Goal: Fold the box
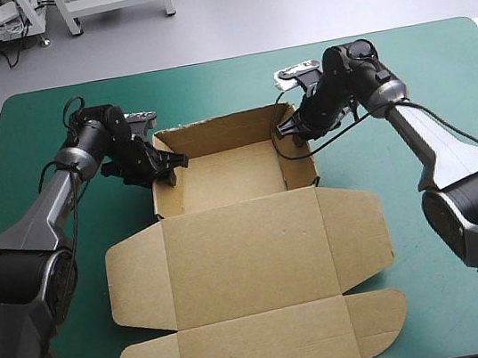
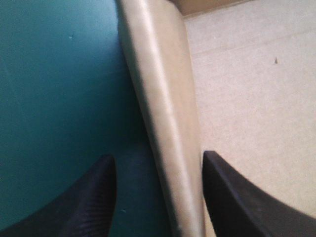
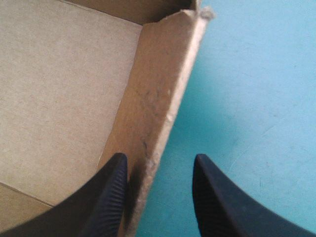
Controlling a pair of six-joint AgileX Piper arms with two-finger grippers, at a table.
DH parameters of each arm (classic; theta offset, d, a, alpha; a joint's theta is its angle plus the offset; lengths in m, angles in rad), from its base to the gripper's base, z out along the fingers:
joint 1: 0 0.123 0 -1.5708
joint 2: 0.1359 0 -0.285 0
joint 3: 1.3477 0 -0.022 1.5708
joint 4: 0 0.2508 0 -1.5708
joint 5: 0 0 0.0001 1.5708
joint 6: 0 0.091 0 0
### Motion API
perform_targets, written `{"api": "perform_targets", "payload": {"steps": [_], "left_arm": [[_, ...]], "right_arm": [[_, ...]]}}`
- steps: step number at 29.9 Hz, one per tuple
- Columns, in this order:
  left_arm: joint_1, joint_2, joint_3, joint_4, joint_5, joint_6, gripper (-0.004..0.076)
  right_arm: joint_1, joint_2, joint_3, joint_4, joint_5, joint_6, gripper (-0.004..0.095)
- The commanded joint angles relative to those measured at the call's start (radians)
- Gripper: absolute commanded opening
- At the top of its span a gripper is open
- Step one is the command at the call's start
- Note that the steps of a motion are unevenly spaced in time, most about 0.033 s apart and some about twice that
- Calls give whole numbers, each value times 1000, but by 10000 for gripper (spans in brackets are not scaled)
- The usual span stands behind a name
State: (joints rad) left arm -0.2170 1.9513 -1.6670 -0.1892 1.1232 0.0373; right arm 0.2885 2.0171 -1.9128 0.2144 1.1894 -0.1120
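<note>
The brown box (image 1: 230, 176) stands as an open tray at the table's middle, its walls raised. Its lid (image 1: 251, 258) lies flat toward the front edge, side flaps spread. My left gripper (image 1: 168, 166) straddles the tray's left wall, open. In the left wrist view the gripper (image 2: 158, 197) has the thick folded wall (image 2: 165, 113) between its fingers, with a gap on the left side only. My right gripper (image 1: 292, 133) straddles the right wall, open. In the right wrist view the gripper (image 3: 159, 192) has its inner finger (image 3: 111, 197) against the wall (image 3: 160, 94), the outer one over the cover.
Teal-green cover (image 1: 421, 71) shows bare to the left, right and behind the tray. The lid's front flap (image 1: 264, 346) reaches close to the table's front edge.
</note>
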Motion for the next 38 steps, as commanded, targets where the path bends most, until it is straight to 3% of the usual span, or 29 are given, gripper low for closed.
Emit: {"api": "perform_targets", "payload": {"steps": [1, 10, 20, 30, 38], "left_arm": [[-2, -55, -22, -6, 5, -37, 392], [0, -57, -183, 58, 164, -37, 392], [-2, -128, -334, 26, 168, -53, 372], [-2, -425, -318, 64, 168, -2, 144], [-2, -729, -114, 71, 166, 90, 130]], "right_arm": [[-11, -58, -33, -10, -12, -10, 405], [-11, -58, -113, 28, -5, -6, 406], [-11, -58, -171, 58, 65, 28, 406], [-11, -51, -160, 47, 65, 37, 406], [-11, -8, -160, 54, 65, 37, 405]]}}
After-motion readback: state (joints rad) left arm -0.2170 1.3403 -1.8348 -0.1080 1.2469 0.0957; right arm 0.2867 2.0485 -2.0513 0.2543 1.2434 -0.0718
